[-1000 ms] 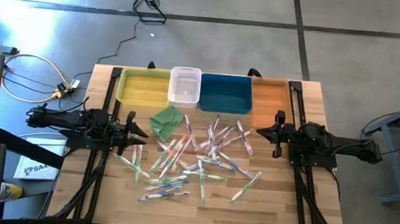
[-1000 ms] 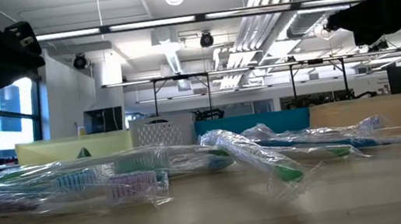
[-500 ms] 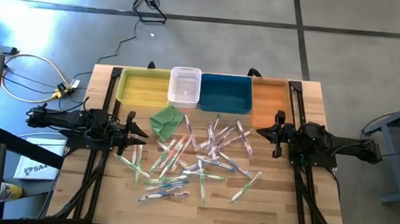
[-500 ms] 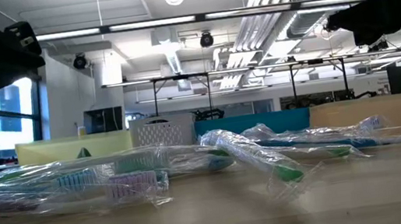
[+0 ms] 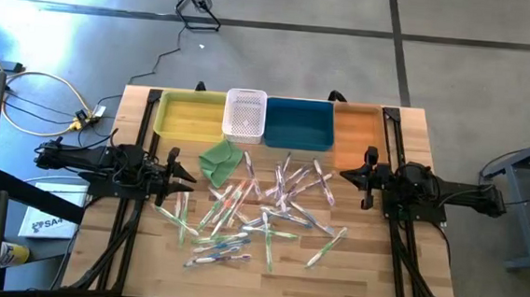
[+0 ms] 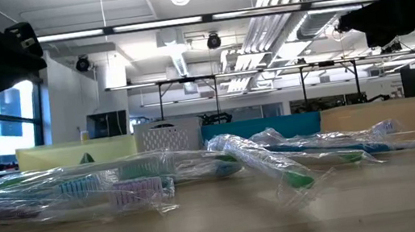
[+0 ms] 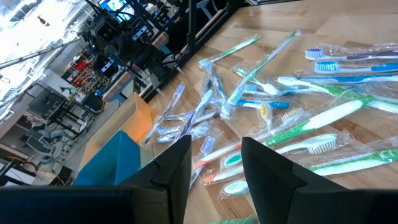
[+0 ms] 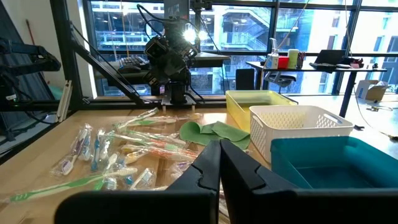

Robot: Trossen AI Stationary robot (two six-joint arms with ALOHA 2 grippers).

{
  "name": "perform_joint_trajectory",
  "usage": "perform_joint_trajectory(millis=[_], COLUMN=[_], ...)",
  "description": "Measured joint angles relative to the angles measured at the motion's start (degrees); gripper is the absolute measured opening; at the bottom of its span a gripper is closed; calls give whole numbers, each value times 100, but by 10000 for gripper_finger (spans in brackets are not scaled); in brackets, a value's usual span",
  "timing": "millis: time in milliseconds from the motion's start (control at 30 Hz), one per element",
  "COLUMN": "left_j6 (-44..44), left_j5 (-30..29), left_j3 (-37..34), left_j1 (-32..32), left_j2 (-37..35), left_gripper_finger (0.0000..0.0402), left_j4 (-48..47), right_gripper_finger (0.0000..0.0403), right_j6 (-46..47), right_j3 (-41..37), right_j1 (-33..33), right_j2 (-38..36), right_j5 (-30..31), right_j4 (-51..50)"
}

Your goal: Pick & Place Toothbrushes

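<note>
Many toothbrushes (image 5: 259, 209) lie scattered between the empty, part-open left gripper (image 5: 183, 173) and the closed right gripper (image 5: 345, 177); 'SAMS' legible on the white box at left.

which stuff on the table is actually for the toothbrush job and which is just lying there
For the job:
toothbrushes, wrapped, scattered mid-table
yellow bin
white basket
blue bin
orange bin

Just lying about:
green cloth

low view: both arms cut off; toothbrushes (image 6: 263, 161) blurred.
</note>
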Motion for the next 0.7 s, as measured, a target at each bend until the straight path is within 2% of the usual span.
perform_joint_trajectory(millis=[600,700], left_j6=[-2,-492], left_j5=[0,60], left_j3=[0,0], left_j1=[0,0], left_j2=[2,2], left_gripper_finger=[136,136], left_j4=[2,76], right_gripper_finger=[2,2], right_j6=[0,2], right_j3=[0,1], right_j1=[0,2], right_j2=[0,2], right_j5=[0,0], right_j4=[0,0])
